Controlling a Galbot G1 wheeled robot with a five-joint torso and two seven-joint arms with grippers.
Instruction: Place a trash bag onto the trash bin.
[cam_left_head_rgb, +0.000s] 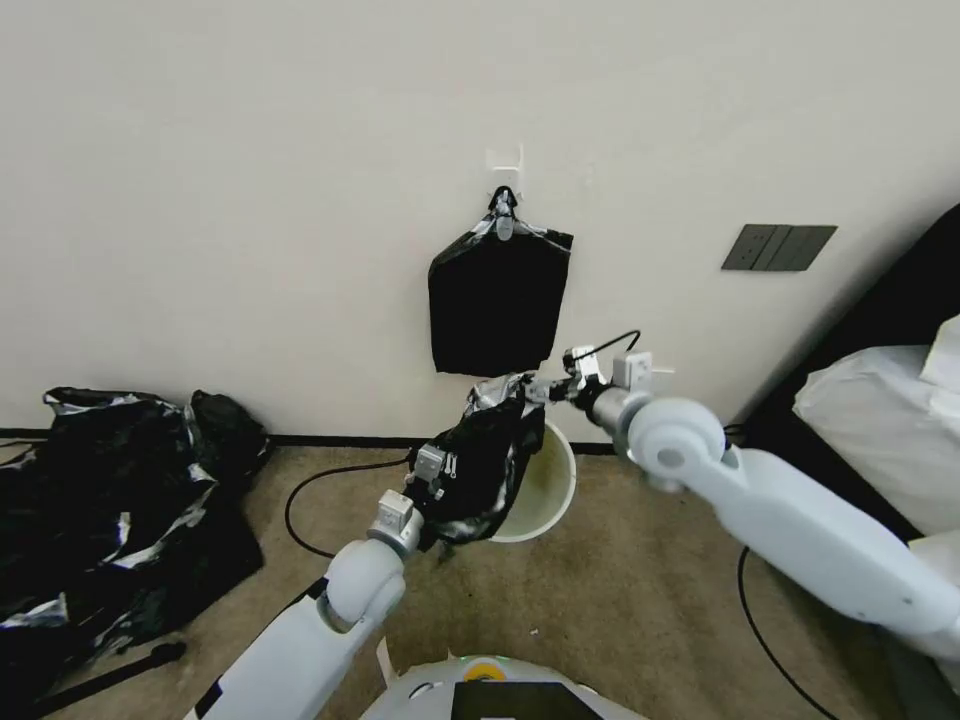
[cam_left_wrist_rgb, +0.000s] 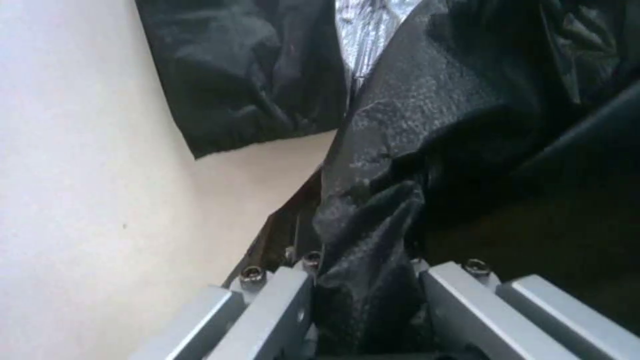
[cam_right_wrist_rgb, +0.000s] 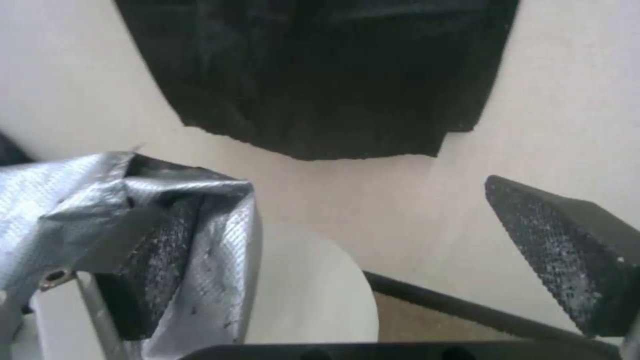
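**Bag held over the bin rim by the left gripper**

The bag (cam_left_head_rgb: 485, 465) is draped over the near-left side of the bin (cam_left_head_rgb: 548, 490), which stands on the carpet (cam_left_head_rgb: 620, 610) against the wall (cam_left_head_rgb: 250, 200). The bag's lower part is pinched by the left gripper (cam_left_head_rgb: 442, 470); in the left wrist view a fold of the bag (cam_left_wrist_rgb: 373, 280) is seen clamped between the gripper's metal fingers (cam_left_wrist_rgb: 280, 305). The bag's upper edge lies at the right gripper (cam_left_head_rgb: 528, 386), just above the bin's far rim. In the right wrist view that gripper (cam_right_wrist_rgb: 373, 250) is seen with its jaws spread wide: one pad (cam_right_wrist_rgb: 157, 260) is wrapped in silvery-looking film of the bag (cam_right_wrist_rgb: 100, 200), the other pad (cam_right_wrist_rgb: 560, 250) stands free, and the pale bin (cam_right_wrist_rgb: 313, 295) lies below between them.

Above the right gripper, a flat black bundle (cam_left_head_rgb: 497, 300) is hung from a clip (cam_left_head_rgb: 504, 215) on a wall hook. Well to the left of the left gripper, a large black plastic heap (cam_left_head_rgb: 110, 510) is spread on the carpet. A dark switch plate (cam_left_head_rgb: 778, 247) is fixed to the wall beyond the right arm.
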